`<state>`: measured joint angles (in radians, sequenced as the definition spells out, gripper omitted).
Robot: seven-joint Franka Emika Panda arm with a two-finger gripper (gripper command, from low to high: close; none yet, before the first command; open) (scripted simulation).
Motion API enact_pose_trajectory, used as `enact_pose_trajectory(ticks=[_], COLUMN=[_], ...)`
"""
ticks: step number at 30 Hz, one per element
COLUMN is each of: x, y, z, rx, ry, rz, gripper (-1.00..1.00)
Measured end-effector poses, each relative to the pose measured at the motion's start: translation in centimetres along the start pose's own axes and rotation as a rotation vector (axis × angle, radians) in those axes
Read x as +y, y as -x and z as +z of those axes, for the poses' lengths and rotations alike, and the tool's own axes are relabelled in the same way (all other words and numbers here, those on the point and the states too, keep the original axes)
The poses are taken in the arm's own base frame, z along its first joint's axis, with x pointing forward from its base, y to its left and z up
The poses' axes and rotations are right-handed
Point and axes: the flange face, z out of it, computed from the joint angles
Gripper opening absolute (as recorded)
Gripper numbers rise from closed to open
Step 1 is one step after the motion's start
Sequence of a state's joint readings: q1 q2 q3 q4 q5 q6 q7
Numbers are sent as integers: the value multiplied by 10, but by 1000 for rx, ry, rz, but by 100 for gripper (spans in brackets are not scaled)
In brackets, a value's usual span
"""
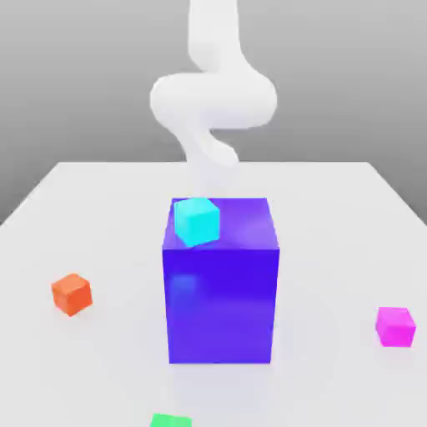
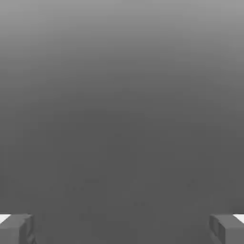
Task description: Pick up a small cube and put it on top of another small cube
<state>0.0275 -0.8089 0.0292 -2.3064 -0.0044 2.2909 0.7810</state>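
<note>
white table [image 1: 100, 217] | jaws spread wide, empty | magenta cube [image 1: 394, 326] | green cube [image 1: 170, 420]

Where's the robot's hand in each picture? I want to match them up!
Exterior view: the white arm curls at the top middle, behind the big blue block; where its tip is, is hard to make out.
Hand view: the hand appears as two grey fingers in two corners, wide apart, with nothing between them.
Shared landmark: the plain grey background, behind the arm and beyond the fingers.
</note>
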Motion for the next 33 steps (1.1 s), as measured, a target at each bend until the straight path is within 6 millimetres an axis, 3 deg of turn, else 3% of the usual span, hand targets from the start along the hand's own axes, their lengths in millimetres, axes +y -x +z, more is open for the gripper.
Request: enact_pose_trajectory(ticks=[2,6,7,8,9,10,12,16,18,20,21,23,27,28,31,32,33], x=[0,-49,-56,-56,-65,-65,-80,-80,-96,-96,-100,-100,-97,-97,-81,-81,-73], y=[0,72,85,85,103,103,141,141,197,197,224,224,310,310,355,355,370], z=[0,5,8,8,13,13,27,27,59,59,77,77,147,147,192,192,210], rx=[0,-59,-70,-70,-87,-87,-124,-124,-192,-192,-229,-229,-371,-371,-468,-468,-507], ry=[0,-14,-15,-15,-15,-15,-11,-11,1,1,8,8,31,31,41,41,44], rz=[0,-253,-296,-296,-355,-355,-473,-473,-647,-647,-727,-727,-973,-973,-1095,-1095,-1135], gripper=[0,0,0,0,0,0,0,0,0,0,0,0,0,0,0,0,0])
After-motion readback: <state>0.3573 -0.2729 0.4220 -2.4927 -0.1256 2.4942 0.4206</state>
